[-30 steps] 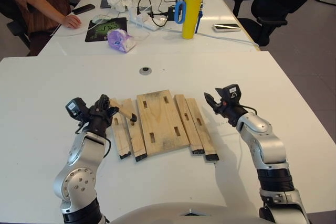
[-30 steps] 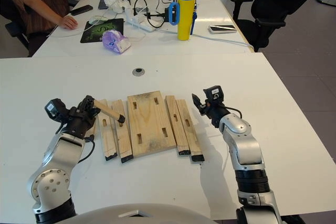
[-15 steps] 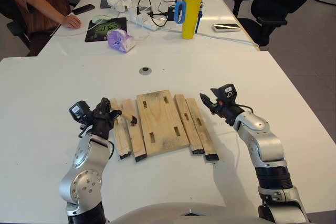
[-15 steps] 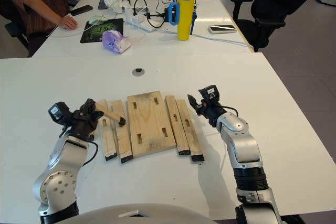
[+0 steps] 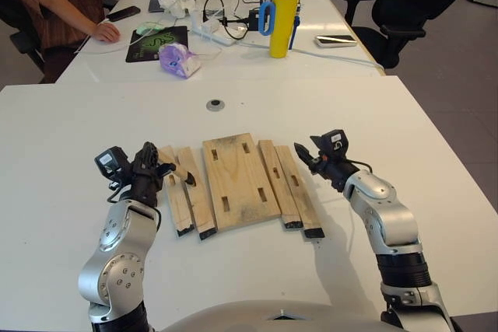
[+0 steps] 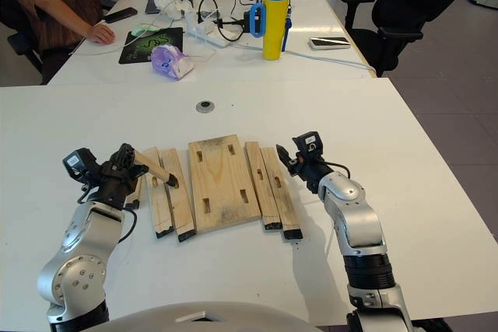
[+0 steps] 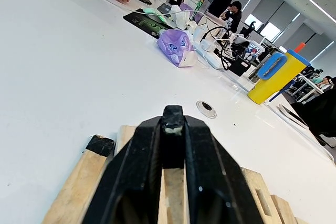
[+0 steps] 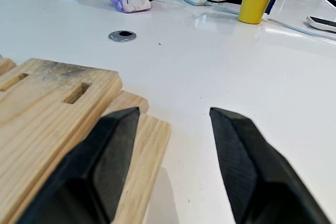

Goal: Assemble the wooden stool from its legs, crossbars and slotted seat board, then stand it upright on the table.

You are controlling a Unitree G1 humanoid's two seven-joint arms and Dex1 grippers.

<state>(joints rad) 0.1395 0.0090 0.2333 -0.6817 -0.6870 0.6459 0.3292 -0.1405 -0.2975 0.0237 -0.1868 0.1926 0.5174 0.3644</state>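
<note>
The slotted seat board [image 5: 237,180] lies flat mid-table, with two leg pieces [image 5: 191,196] along its left side and two more [image 5: 289,186] along its right. My left gripper [image 5: 158,167] is shut on a short black-tipped crossbar [image 5: 179,174], held slanting just above the far ends of the left legs. My right gripper [image 5: 302,153] stands open at the far end of the right legs; in the right wrist view its fingers [image 8: 113,145] spread wide over the outermost leg [image 8: 144,166], with nothing between them.
A cable grommet [image 5: 215,105] sits in the table beyond the board. The far table holds a yellow tumbler [image 5: 283,21], a purple pack [image 5: 179,60] and a phone [image 5: 336,40]. Bare white tabletop [image 5: 62,138] lies to both sides.
My right gripper has slid left toward the far end of the right legs. My left gripper has shifted a little and the crossbar now slants lower over the left legs.
</note>
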